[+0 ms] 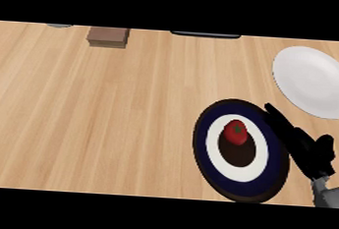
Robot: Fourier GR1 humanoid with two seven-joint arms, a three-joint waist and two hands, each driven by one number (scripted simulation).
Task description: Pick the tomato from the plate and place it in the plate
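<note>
A red tomato [235,132] with a green stem lies on the dark blue plate [270,177], which has a white ring and a dark centre, at the lower right of the counter. A plain white plate [315,81] lies farther back at the right edge. My right hand [306,147] hovers over the blue plate's right rim, just right of the tomato and apart from it, fingers stretched out toward the far side, holding nothing. Its grey forearm enters from the lower right corner. My left hand does not show.
A brown block [108,36] stands at the counter's far edge, left of centre. A grey round object [59,25] shows at the far left edge, and a dark flat thing [205,34] at the far middle edge.
</note>
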